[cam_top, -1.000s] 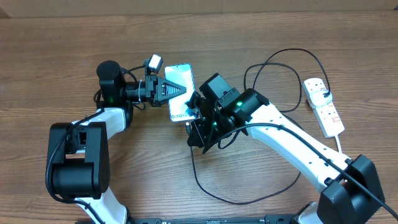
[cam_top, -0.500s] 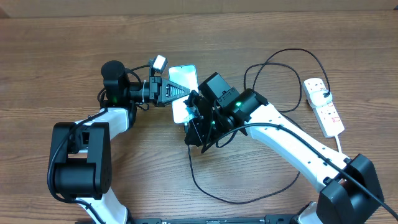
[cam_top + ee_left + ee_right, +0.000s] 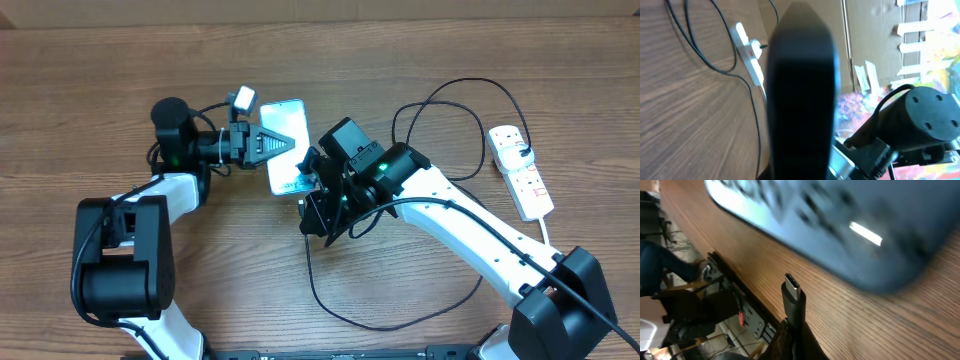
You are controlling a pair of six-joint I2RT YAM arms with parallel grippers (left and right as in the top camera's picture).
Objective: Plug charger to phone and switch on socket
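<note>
Black and closed tight, my right gripper (image 3: 791, 335) pinches the charger (image 3: 793, 295) just behind its connector tip, which sits just short of the bottom edge of the phone (image 3: 865, 225) without touching. My left gripper (image 3: 285, 143) lies across the phone's middle and looks clamped on it, though that wrist view is too blurred to be sure. The cable (image 3: 470, 80) loops over the table (image 3: 100, 60) to the socket (image 3: 522, 172), well off to the right.

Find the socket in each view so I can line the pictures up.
Overhead: the socket lies near the right edge.
Left wrist: it is small, upper left of centre.
Right wrist: not in it.
Shared landmark: the charger, as cable overhead and at the left wrist, as tip at the right wrist.
</note>
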